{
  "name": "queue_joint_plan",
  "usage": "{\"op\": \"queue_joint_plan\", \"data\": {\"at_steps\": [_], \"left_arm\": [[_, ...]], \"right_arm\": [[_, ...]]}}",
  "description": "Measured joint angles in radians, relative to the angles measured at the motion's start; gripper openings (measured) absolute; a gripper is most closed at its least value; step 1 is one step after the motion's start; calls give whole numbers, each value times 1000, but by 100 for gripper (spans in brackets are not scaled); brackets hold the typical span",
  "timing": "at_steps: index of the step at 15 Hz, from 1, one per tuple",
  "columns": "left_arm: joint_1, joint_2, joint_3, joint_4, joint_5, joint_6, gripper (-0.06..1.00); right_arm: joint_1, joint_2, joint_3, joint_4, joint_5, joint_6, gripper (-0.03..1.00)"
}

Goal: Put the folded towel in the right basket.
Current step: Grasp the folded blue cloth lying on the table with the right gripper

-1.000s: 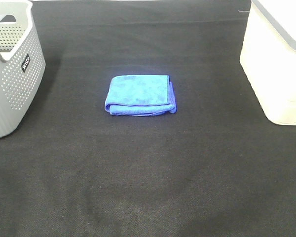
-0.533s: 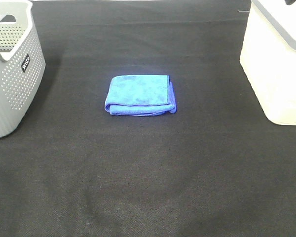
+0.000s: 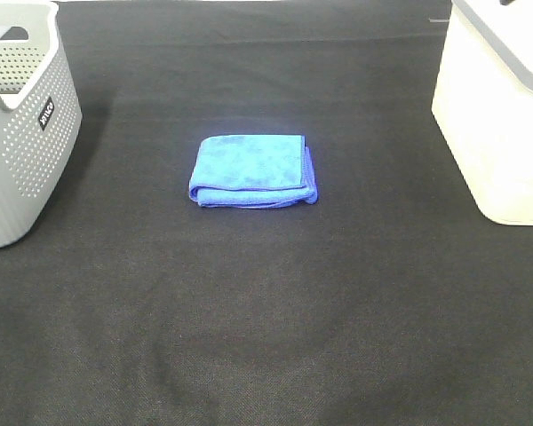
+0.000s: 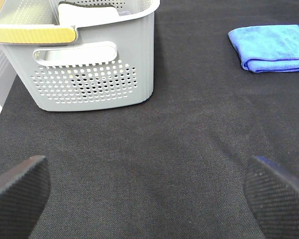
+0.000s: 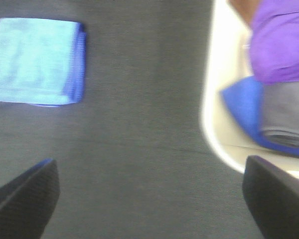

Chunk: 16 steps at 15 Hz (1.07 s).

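Note:
The folded blue towel (image 3: 253, 170) lies flat on the black cloth near the middle; it also shows in the left wrist view (image 4: 271, 47) and in the right wrist view (image 5: 37, 60). The white right basket (image 3: 502, 115) stands at the right edge; in the right wrist view its rim (image 5: 214, 99) shows, with purple, blue and grey cloths inside. My left gripper (image 4: 149, 191) is open and empty, well above the cloth near the grey basket. My right gripper (image 5: 152, 196) is open and empty, high between the towel and the right basket. Only a small dark tip of my right gripper shows in the exterior view.
A grey perforated basket (image 3: 22, 124) stands at the left edge; in the left wrist view (image 4: 89, 74) it holds a white and a yellow item. Black cloth (image 3: 266, 311) covers the table.
The small dark tip of my right gripper at the top right corner above the white basket shifted slightly. The towel and both baskets have not moved.

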Motion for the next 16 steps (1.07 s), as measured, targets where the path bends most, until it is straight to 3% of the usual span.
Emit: {"op": "queue_joint_plan", "data": {"at_steps": [5,10,13,16], "left_arm": [[0,0,0,0,0,0,99],[0,0,0,0,0,0,99],[0,0,0,0,0,0,99],[0,0,0,0,0,0,99]], "right_arm": [[24,119,-4,269,5,16,95],[195,306,-6,336,-92,18,94],[198,466,-38,440,-178,2,94],[198,555,-139,468,-173,-13,93]]}}
